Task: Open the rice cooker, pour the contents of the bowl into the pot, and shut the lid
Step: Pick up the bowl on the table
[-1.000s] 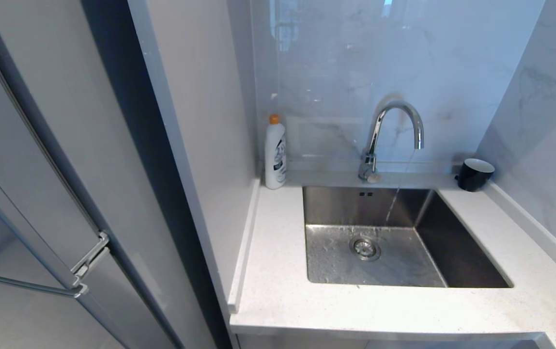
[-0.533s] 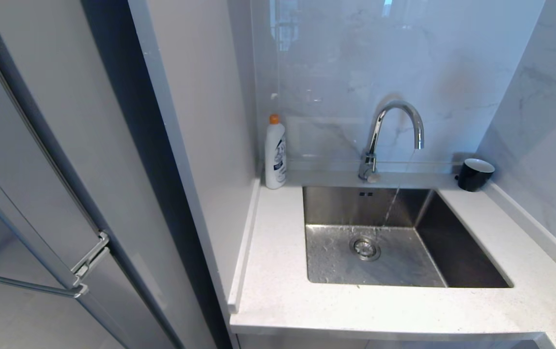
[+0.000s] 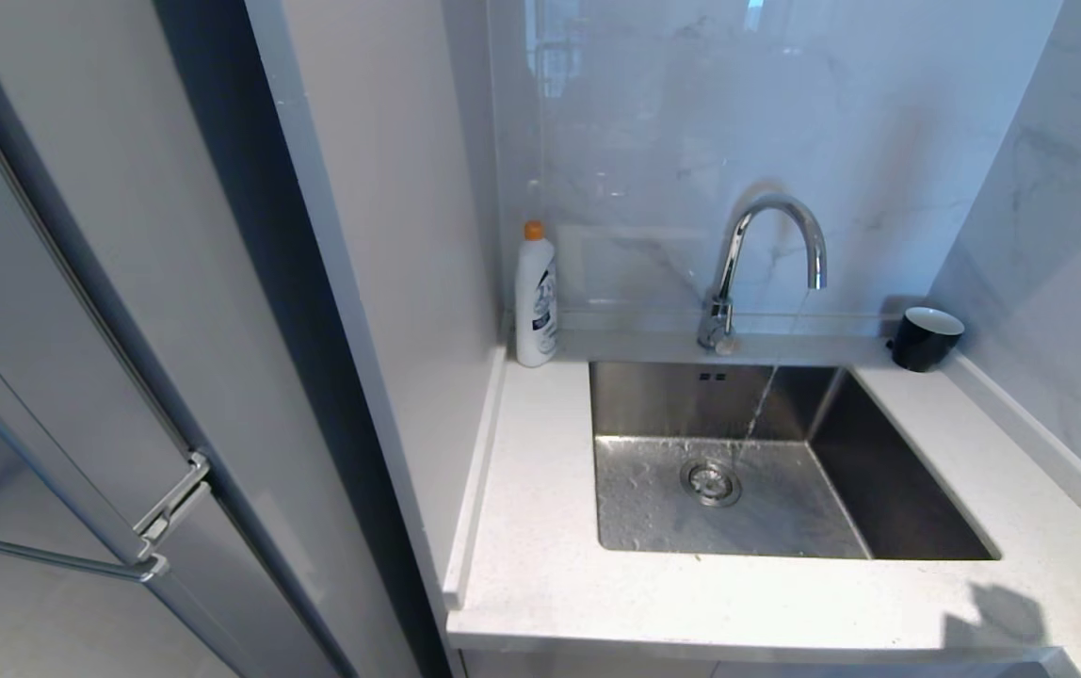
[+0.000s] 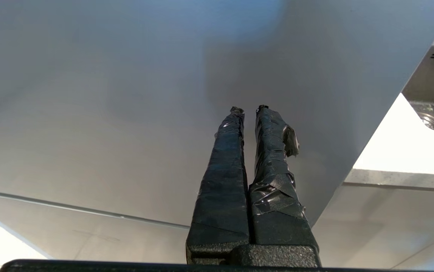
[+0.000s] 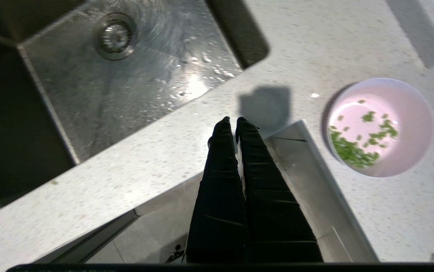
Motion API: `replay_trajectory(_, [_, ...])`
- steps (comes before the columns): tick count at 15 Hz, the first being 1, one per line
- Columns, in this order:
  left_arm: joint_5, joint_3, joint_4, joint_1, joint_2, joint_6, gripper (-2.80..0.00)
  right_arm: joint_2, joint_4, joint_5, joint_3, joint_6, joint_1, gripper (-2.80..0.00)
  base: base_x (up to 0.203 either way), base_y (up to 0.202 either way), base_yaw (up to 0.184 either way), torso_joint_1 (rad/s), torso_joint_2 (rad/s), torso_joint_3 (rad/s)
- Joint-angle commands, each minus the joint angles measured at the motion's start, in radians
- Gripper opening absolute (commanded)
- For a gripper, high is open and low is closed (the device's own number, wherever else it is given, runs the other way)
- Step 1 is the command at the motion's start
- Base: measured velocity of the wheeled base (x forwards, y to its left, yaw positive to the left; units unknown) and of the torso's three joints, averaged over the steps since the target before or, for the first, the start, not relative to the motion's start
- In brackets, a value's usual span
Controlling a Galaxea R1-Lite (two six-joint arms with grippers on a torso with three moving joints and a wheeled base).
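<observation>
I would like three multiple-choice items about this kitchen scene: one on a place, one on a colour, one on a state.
1. Where does the white bottle stand?
A. in the sink
B. on the counter, left of the faucet
C. beside the black cup

2. What colour are the bits in the bowl?
A. red
B. yellow
C. green

3. How does the right tool stand?
A. shut, holding nothing
B. wide open
C. shut on the bowl

Answers: 1 B, the bottle is at the back left corner of the counter, with the faucet to its right. 2 C, green bits lie scattered inside the bowl. 3 A, its fingers meet over the counter edge, apart from the bowl.
</observation>
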Motion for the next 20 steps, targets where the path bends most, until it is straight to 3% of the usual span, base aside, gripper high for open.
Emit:
replay_trajectory(1, [0.000, 0.002, 0.000, 0.000, 0.000, 0.000, -2.80, 0.052, 0.007, 0.047, 0.005, -0.072, -0.182, -2.80, 0.000, 0.000, 0.000, 0.000, 0.00, 0.000])
replay_trajectory(5, [0.000, 0.001, 0.000, 0.000, 0.001, 0.000, -2.80, 0.142, 0.011, 0.152, 0.094, -0.265, -0.413, -2.80, 0.000, 0.000, 0.000, 0.000, 0.00, 0.000])
replay_trajectory(12, [0.000, 0.002, 0.000, 0.000, 0.000, 0.000, -2.80, 0.261, -0.068, 0.219, 0.101, -0.413, -0.681, -2.80, 0.000, 0.000, 0.000, 0.000, 0.00, 0.000])
replay_trajectory(16, [0.000, 0.001, 0.001, 0.000, 0.001, 0.000, -2.80, 0.331, -0.090, 0.236, 0.109, -0.487, -0.765, -2.80, 0.000, 0.000, 0.000, 0.000, 0.00, 0.000])
replay_trajectory(20, [0.000, 0.002, 0.000, 0.000, 0.001, -0.001, -2.80, 0.384, -0.090, 0.247, 0.127, -0.500, -0.775, -2.80, 0.000, 0.000, 0.000, 0.000, 0.00, 0.000])
